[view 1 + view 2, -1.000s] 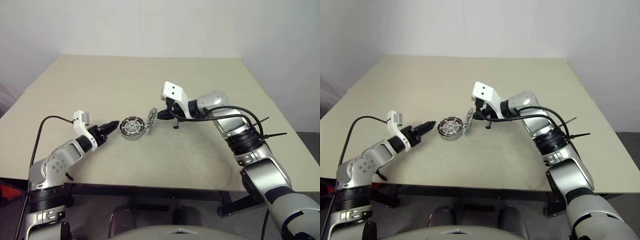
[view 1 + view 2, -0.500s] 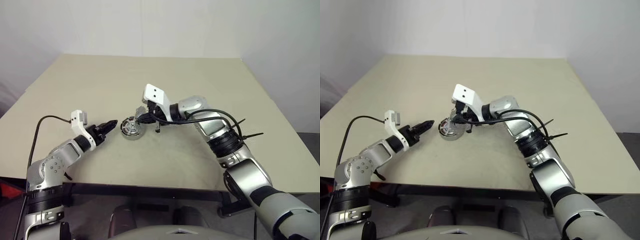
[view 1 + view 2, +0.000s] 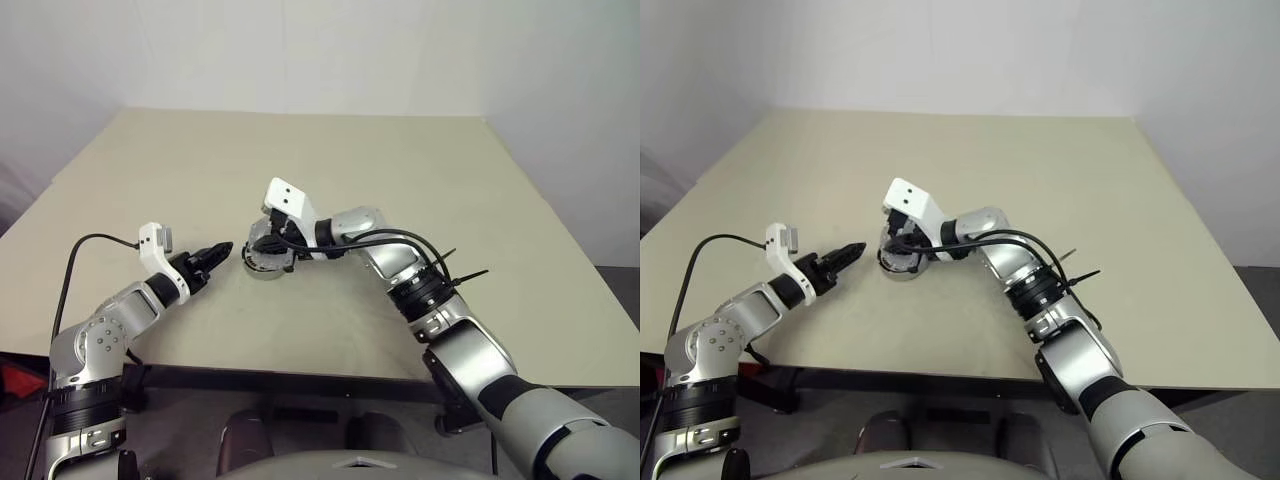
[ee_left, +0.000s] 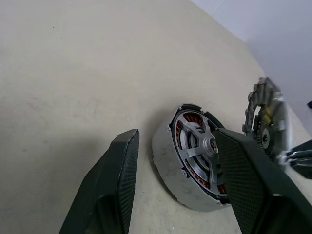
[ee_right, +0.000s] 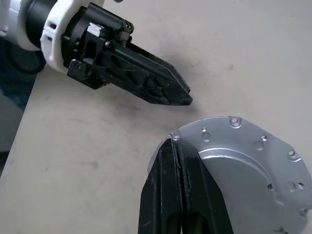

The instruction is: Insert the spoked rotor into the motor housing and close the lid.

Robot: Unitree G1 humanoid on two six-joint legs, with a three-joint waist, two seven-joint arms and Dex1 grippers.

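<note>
We see the motor housing [image 4: 187, 168] lying on the tan table [image 3: 400, 170] a bit to 9 o'clock of the table's centre, w/ copper-brown windings showing around its inside. In the left wrist view a grey spoked piece w/ a small central hub sits inside it; that looks like the spoked rotor [image 4: 200, 146], already in the housing.

The right gripper [image 5: 179, 161] reaches across from 3 o'clock and hangs right over the housing. Its two black fingers [image 5: 168, 195] are pressed together on the edge of a thin grey disc, the lid [image 5: 243, 165], plain face w/ small holes toward the wrist cam. From the left wrist view the lid stands tilted, nearly on edge, just beyond the housing's far rim; we can't tell if it touches the rim.

The left gripper [image 3: 212, 256] is at 9 o'clock of the housing, tips pointing at it, near but apart. Its fingers [image 4: 114, 185] stand part-way apart, nothing between them; in its wrist view one finger is beside the housing's side and the other overlaps its front.
</note>
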